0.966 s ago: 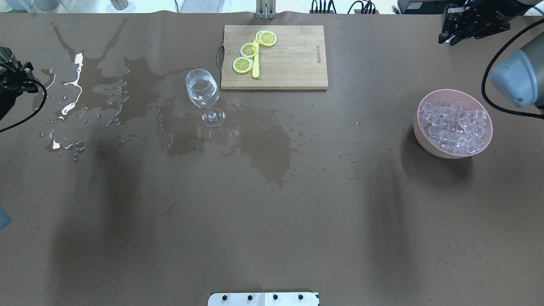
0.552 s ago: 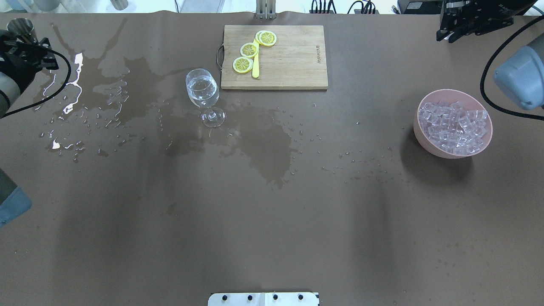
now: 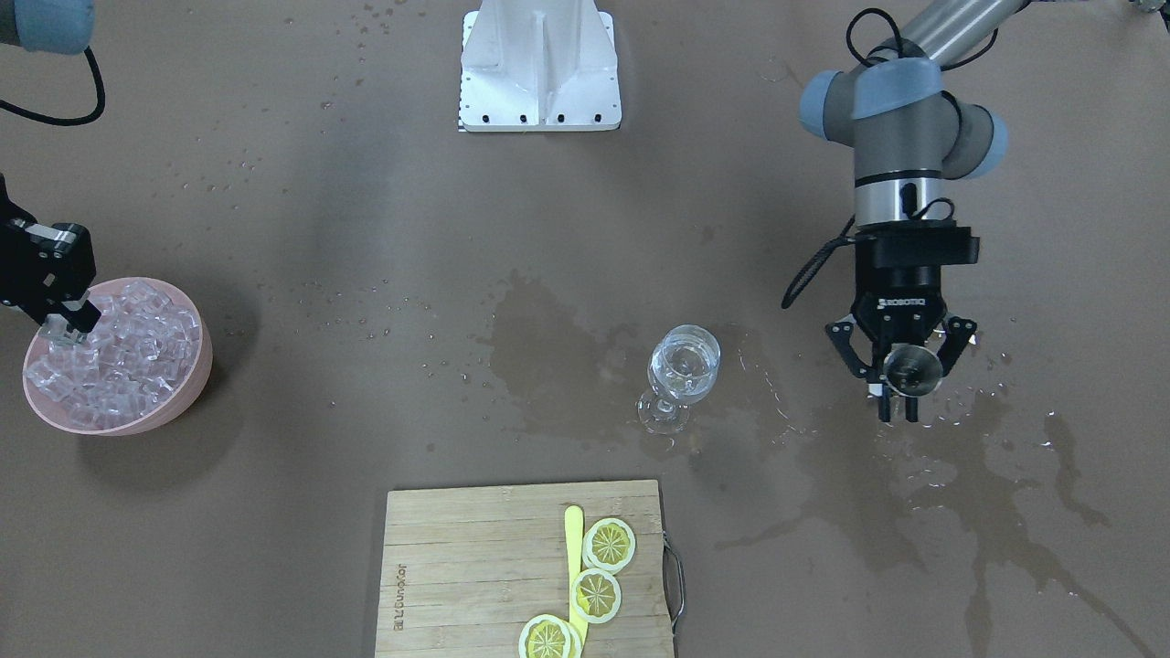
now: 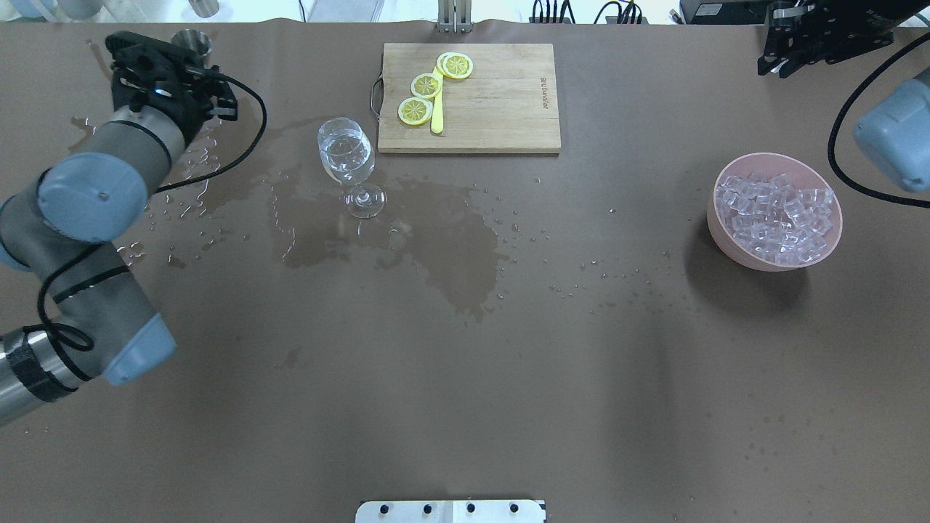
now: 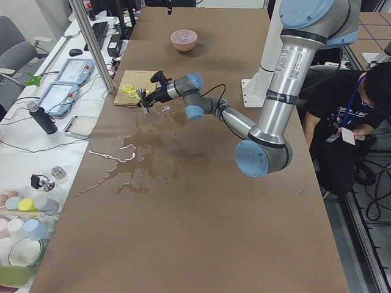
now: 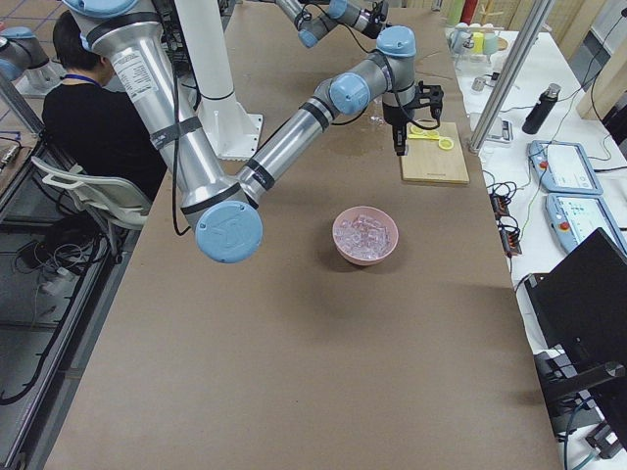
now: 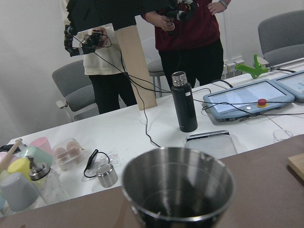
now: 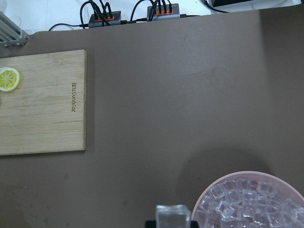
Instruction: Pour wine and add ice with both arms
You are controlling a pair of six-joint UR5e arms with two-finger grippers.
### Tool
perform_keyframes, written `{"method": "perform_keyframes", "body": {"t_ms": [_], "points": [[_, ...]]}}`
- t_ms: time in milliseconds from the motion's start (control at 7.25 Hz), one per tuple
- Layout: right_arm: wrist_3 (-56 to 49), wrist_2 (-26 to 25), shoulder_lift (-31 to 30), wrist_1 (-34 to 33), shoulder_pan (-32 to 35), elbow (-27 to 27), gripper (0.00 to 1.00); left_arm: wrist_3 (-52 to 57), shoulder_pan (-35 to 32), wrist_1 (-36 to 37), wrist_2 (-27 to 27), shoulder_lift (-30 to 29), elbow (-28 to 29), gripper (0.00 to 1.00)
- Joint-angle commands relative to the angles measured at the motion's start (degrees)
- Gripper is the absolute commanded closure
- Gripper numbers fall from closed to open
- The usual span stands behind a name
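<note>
A wine glass holding clear wine stands left of centre in the top view, right of centre in the front view. My left gripper is shut on a small steel cup, held above the wet table to the glass's left; the cup shows at the bottom middle of the left wrist view, and the gripper shows in the front view. A pink bowl full of ice cubes sits at the right. My right gripper hovers over the bowl's edge, shut on one ice cube.
A wooden cutting board with lemon slices and a yellow knife lies behind the glass. Spilled liquid darkens the brown table cover around the glass and to its left. The white robot base stands at the near edge.
My left arm has swung in from the table's left edge toward the wine glass, carrying the steel cup. The right gripper has stayed near the bowl. Glass and bowl have not moved.
</note>
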Motion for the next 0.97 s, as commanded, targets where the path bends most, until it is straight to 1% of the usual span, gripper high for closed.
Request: {"method": "perform_keyframes", "body": {"t_ms": [0,138,414,552,828], "points": [[-0.3,0.0,0.2,-1.6,0.4,0.1,1.0,1.7,5.3,2.4,4.4,-2.4,-0.3,0.79],[-0.3,-0.3,0.2,-1.6,0.4,0.0,1.0,1.8,6.1,2.2,5.8,-2.2,-0.9,0.79],[-0.4,-0.7,0.9,-1.6,-0.2,-0.7,1.0,2.5,7.1,2.1,6.6,-1.3,-3.8,0.79],[-0.4,-0.7,0.8,-1.6,-0.1,-0.6,1.0,2.6,9.0,2.2,9.5,-0.4,-4.2,0.79],[-0.4,-0.7,0.8,-1.6,-0.2,-0.7,1.0,6.3,9.2,2.3,9.8,0.7,-4.2,0.79]]}}
